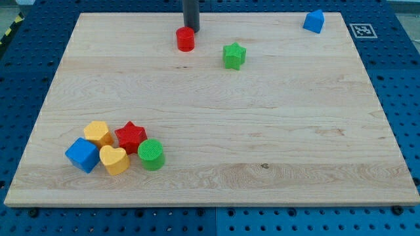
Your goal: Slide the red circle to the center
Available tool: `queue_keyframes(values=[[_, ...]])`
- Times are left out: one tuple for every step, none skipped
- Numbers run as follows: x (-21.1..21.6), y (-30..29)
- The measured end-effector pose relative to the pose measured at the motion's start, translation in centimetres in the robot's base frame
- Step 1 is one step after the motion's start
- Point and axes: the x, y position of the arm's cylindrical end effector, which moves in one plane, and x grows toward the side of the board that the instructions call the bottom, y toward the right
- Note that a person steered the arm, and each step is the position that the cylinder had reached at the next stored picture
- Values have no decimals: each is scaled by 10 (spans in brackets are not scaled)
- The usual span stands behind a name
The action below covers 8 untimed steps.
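Note:
The red circle (186, 39) sits near the view's top, a little left of the board's middle line. My tip (191, 29) comes down from the view's top edge and stands just behind the red circle, touching or nearly touching its upper right side. A green star (233, 56) lies to the right of the red circle.
A blue block (314, 21) sits at the view's top right corner. At the bottom left is a cluster: a yellow hexagon block (98, 133), red star (130, 137), blue cube (83, 155), yellow heart (114, 159) and green circle (151, 155). The wooden board (262, 131) lies on a blue pegboard.

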Motion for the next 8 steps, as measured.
queue_keyframes(values=[[-2, -4], [-2, -46], [-2, -50], [23, -53], [26, -54], [25, -54], [10, -54], [10, -54]])
